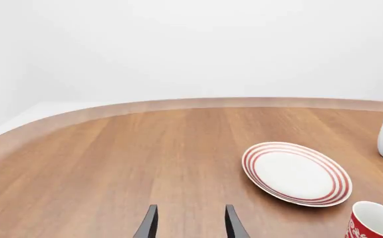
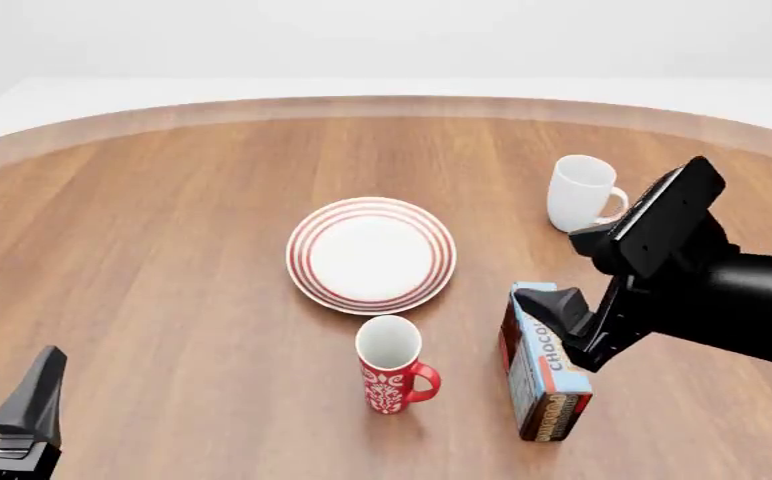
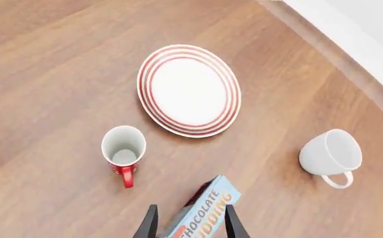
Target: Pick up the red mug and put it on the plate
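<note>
Red patterned mug [image 2: 392, 365] with the white inside sits upright on the wooden table [image 2: 159, 250], just off the 6 o'clock edge of the red-ringed white plate [image 2: 371, 254], handle pointing to 3 o'clock. You're at the approach step; nothing's grabbed yet. Your right gripper [image 2: 560, 325] hangs spread and empty above the blue chocolate box [image 2: 542, 375], which stands at the mug's 3 o'clock. Left gripper [image 1: 189, 223] is parted too, idle at 8 o'clock. Next I'd swing the right one toward 9 o'clock, clear of the box, then drop onto the mug. Plain white mug [image 2: 581, 193] at 2 o'clock isn't your target.
</note>
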Available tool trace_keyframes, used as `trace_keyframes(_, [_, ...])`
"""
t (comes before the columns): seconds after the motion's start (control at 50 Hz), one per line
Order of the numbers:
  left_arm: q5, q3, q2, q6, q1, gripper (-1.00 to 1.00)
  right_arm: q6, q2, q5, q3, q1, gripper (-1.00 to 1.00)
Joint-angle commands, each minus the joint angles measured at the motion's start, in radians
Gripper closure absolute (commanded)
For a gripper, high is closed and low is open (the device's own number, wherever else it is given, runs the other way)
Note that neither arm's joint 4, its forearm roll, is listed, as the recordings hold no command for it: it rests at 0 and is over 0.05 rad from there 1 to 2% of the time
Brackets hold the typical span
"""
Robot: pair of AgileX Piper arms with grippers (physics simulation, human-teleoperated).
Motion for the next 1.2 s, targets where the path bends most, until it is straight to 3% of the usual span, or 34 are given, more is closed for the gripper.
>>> trace_keyframes(0.02, [0.000,0.000,0.000,0.000,0.000,-1.00,0.004,0.066,-0.029,0.016,0.023,-1.00])
trace_keyframes(0.8, [0.000,0.000,0.000,0.000,0.000,-1.00,0.062,0.261,-0.177,0.101,0.199,-1.00])
trace_keyframes(1.2, [0.000,0.000,0.000,0.000,0.000,-1.00,0.090,0.335,-0.236,0.116,0.235,-1.00])
